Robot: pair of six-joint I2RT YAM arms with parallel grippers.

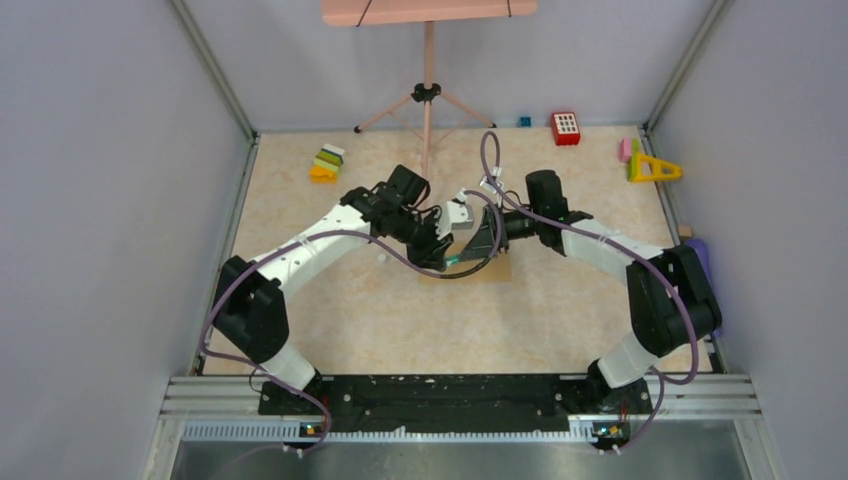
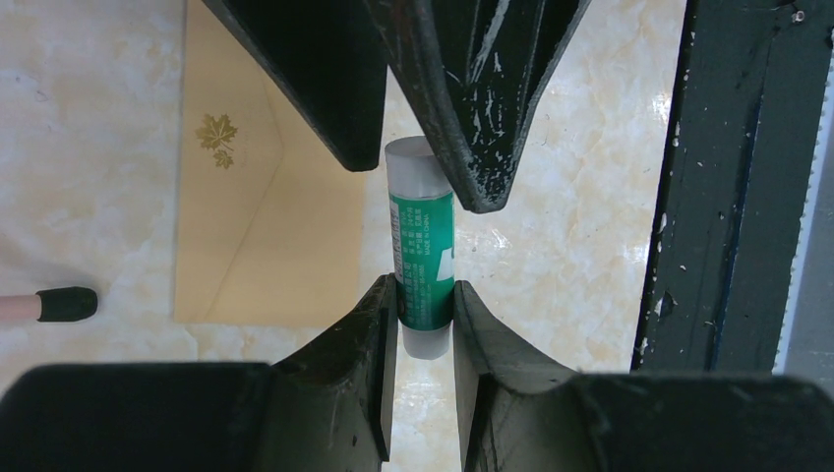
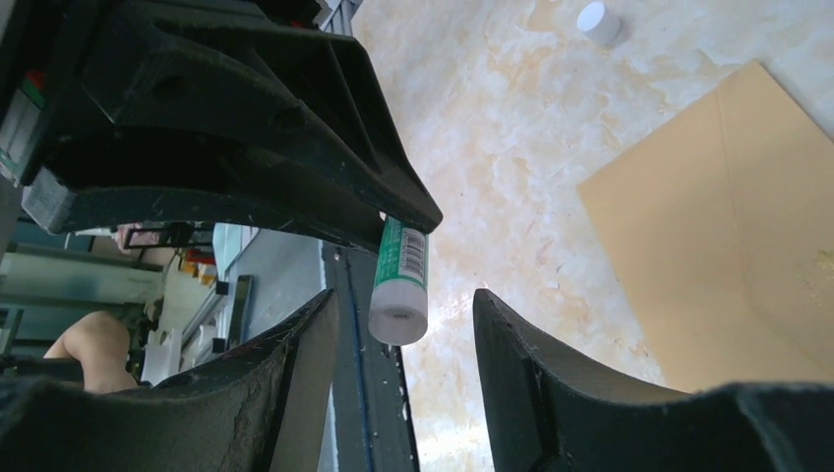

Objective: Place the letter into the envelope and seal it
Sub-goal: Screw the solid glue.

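Sealing is judged to be the stage in hand. No letter is seen in any view, so it is taken to be inside the envelope [image 2: 246,246], which lies flat on the bench [image 2: 551,246] with its flap folded down. Whether the flap is glued cannot be told. A glue stick [image 2: 423,236] is gripped by the left claw [image 2: 425,307] well above the envelope. Its free end is flanked, untouched, by the half-wide right claw [image 3: 405,300]. A white cap [image 3: 600,22] lies apart.
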